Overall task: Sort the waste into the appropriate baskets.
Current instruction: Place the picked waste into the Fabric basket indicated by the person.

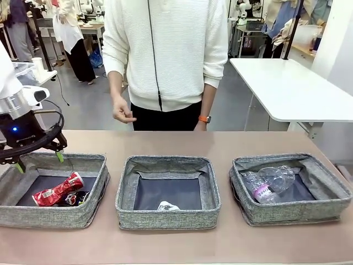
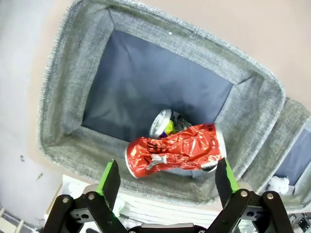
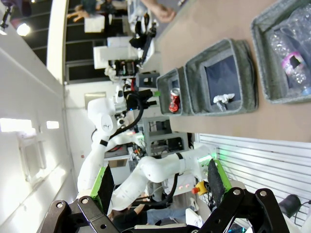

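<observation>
With the crushed red drink can [image 2: 175, 150] lying in the square grey woven-fabric bin [image 1: 83, 216], lift your left gripper [image 2: 167, 182] straight up above that bin, empty jaws spread wide.

Three grey woven bins sit in a row. The left bin [image 1: 88, 212] holds a crushed red can [image 1: 57, 190] lying across a dark multicoloured can [image 1: 77, 198]. A whitish paper wad [image 1: 167, 206] lies in the middle bin [image 1: 165, 218]. Two clear bottles, one purple-labelled [image 1: 259, 189], lie in the right bin [image 1: 325, 207].
</observation>
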{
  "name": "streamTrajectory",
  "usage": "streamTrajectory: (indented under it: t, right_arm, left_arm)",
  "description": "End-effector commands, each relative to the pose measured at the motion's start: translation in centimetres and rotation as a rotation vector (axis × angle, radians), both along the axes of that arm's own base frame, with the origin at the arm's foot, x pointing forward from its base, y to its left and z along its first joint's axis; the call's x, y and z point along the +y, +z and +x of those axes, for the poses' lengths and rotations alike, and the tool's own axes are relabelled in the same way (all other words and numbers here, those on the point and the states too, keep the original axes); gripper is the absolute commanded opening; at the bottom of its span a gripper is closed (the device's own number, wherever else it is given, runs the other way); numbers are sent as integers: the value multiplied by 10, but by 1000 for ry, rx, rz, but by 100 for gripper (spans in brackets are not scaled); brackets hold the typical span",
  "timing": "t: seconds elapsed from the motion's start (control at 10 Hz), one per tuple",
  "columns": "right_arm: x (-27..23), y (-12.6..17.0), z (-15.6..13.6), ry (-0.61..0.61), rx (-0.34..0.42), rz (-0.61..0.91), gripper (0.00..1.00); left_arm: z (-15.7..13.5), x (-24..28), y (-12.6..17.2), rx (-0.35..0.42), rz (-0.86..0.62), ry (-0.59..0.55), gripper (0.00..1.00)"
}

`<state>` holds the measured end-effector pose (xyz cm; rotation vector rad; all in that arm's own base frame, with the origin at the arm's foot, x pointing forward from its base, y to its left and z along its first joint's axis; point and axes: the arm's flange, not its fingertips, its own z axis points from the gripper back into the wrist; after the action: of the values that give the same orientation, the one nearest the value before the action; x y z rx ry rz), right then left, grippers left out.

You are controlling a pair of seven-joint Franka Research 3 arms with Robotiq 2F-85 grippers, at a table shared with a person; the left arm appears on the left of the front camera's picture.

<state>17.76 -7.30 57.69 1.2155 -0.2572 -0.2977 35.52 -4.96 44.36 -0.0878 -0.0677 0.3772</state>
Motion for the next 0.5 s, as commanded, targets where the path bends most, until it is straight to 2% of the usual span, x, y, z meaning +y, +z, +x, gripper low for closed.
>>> streamTrajectory:
  t: [0.0, 0.1, 0.3, 0.4]
  right_arm:
    - [1, 3, 3, 9, -30, 11, 100]
    - [1, 3, 3, 9, -30, 11, 100]
    - [1, 3, 3, 9, -30, 11, 100]
    - [1, 3, 3, 9, -30, 11, 100]
  left_arm:
    - [-11, 2, 5, -12, -110, -19, 100]
    - [-11, 0, 17, -21, -216, -22, 100]
    - [-12, 2, 61, -99, -711, -91, 100]
    - [-10, 12, 70, -153, -901, -118, 100]
